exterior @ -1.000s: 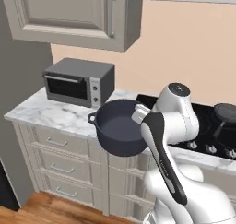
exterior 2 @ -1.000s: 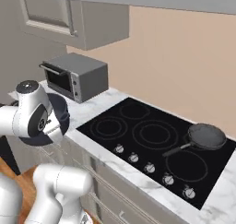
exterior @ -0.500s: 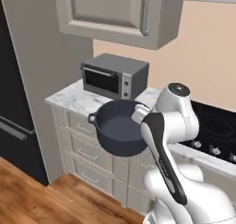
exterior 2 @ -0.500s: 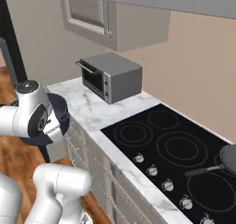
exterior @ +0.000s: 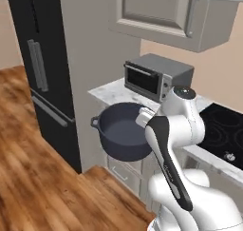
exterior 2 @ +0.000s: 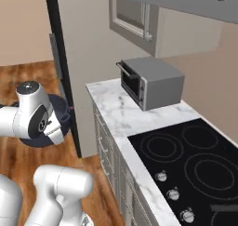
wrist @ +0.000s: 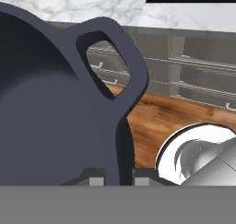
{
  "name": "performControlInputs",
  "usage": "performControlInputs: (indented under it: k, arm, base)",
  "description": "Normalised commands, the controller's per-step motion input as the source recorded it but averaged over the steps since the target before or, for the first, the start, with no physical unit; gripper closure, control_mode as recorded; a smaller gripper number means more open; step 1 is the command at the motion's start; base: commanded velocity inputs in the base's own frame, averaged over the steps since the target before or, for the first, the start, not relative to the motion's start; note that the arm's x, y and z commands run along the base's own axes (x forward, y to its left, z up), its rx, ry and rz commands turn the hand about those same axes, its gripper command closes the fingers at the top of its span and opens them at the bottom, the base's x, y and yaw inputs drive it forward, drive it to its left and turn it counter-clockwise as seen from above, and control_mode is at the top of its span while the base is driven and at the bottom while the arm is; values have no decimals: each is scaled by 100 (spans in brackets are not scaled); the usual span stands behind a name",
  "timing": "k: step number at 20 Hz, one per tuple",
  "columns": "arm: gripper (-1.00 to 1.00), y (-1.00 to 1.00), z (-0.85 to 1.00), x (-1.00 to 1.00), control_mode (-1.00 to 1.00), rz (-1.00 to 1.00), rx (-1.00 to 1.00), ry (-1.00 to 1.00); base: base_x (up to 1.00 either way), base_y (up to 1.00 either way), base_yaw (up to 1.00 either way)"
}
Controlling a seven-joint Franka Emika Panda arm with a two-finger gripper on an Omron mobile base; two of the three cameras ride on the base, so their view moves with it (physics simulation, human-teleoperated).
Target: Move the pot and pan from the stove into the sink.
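Dark blue-grey pot (exterior: 124, 132) pinched at its rim by gripper (wrist: 115, 174), beside marble counter (exterior 2: 122, 112), toaster oven (exterior: 156, 76), black fridge (exterior: 45, 68).

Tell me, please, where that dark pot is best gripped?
On its rim wall beside a loop handle, coming from above. The pot is open, so one finger goes inside and one outside the thin wall. The claw grips it that way now.

Light is even and soft, with no one clear source. The pot (exterior: 124, 132) has a gently shaded interior. The stove (exterior 2: 195, 160) shows no glare. Rendering is coarse and slightly blurred; the fridge (exterior: 45, 68) is flatly dark.
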Motion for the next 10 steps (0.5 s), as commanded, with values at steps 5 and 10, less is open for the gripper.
performControlInputs:
  k: [5, 10]
  arm:
    - [100, 0, 0, 0, 100, 0, 0, 0]
    - [100, 0, 0, 0, 100, 0, 0, 0]
  base:
    - [-16, -5, 46]
    - [-15, -5, 46]
